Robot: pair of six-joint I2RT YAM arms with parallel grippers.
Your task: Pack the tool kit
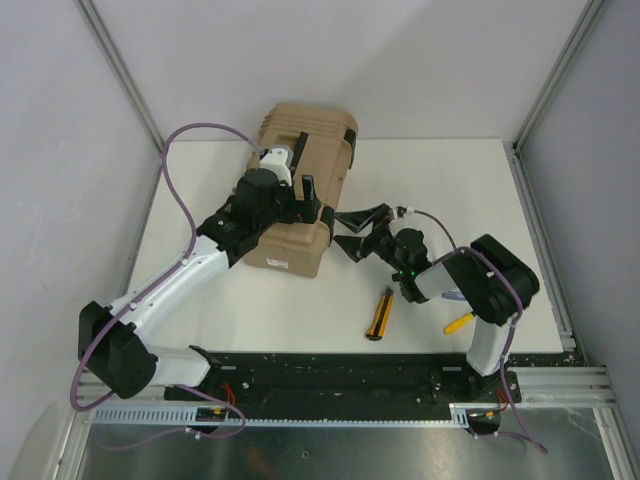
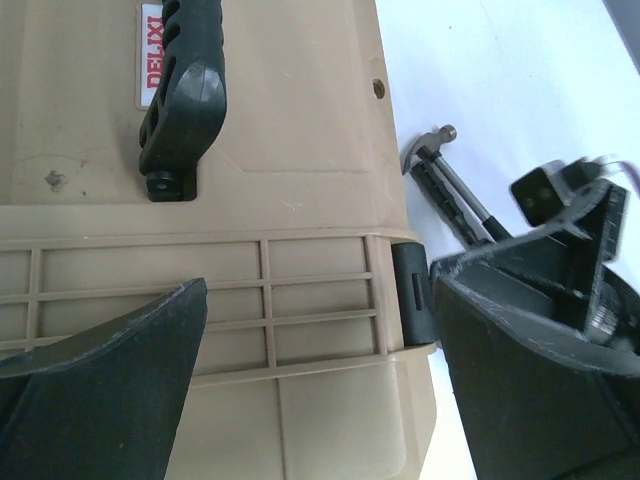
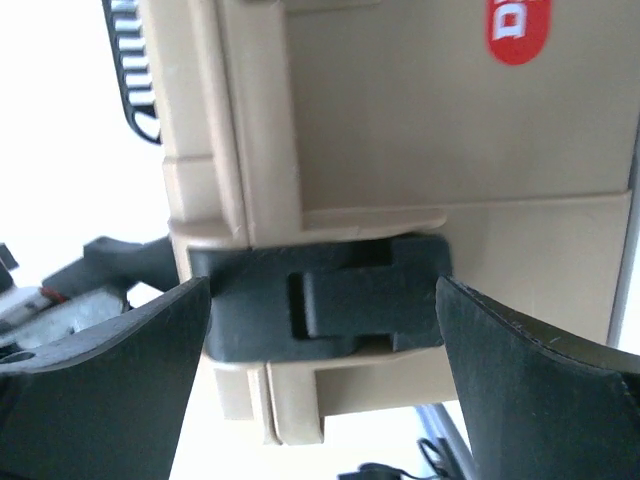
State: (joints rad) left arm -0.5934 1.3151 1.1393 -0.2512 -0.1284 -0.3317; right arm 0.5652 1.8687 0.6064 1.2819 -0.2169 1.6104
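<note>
The tool kit (image 1: 300, 150) is a large tan ribbed toolbox lying shut at the table's back centre. Its black handle (image 2: 185, 95) and red-white label (image 2: 151, 50) show in the left wrist view. My left gripper (image 1: 316, 205) hovers open over the box's near right part, fingers wide apart above the ribbed lid (image 2: 318, 300). My right gripper (image 1: 345, 232) reaches in from the right, open, its two fingers on either side of a black latch (image 3: 320, 295) on the box's side without closing on it. The same latch (image 2: 413, 295) shows at the box's edge.
A small hammer (image 2: 455, 185) lies on the white table just right of the box, under the right arm. A yellow-and-black utility knife (image 1: 380, 313) lies near the front edge. A yellow-handled tool (image 1: 458, 322) pokes out beneath the right arm. Grey walls enclose the table.
</note>
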